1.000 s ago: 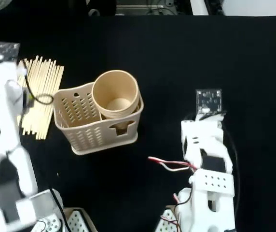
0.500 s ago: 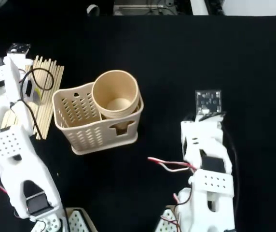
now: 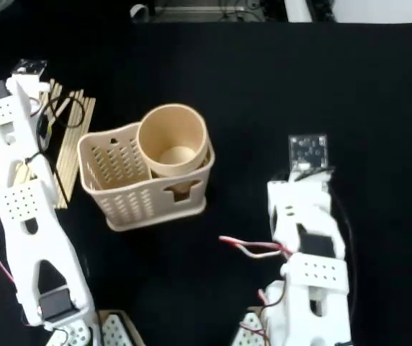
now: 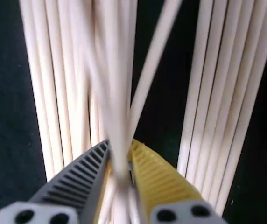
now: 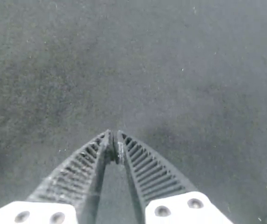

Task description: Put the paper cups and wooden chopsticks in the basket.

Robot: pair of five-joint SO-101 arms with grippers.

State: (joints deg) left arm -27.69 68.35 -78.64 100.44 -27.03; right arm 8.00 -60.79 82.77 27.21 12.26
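Wooden chopsticks (image 4: pixel 203 93) clamped in left fingers (image 4: pixel 152 175), arm advanced over the pile; right fingers (image 5: pixel 143 168) together; black counter (image 3: pixel 299 79).

No text, label, brand, number or sign can be read on anything here, and the pale specks on the small dark board (image 3: pixel 308 149) on the right arm are too small to be made out.

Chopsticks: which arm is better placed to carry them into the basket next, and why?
Left: the left tool is shut on chopsticks beside the basket; the right tool sits shut over the table, away from them.
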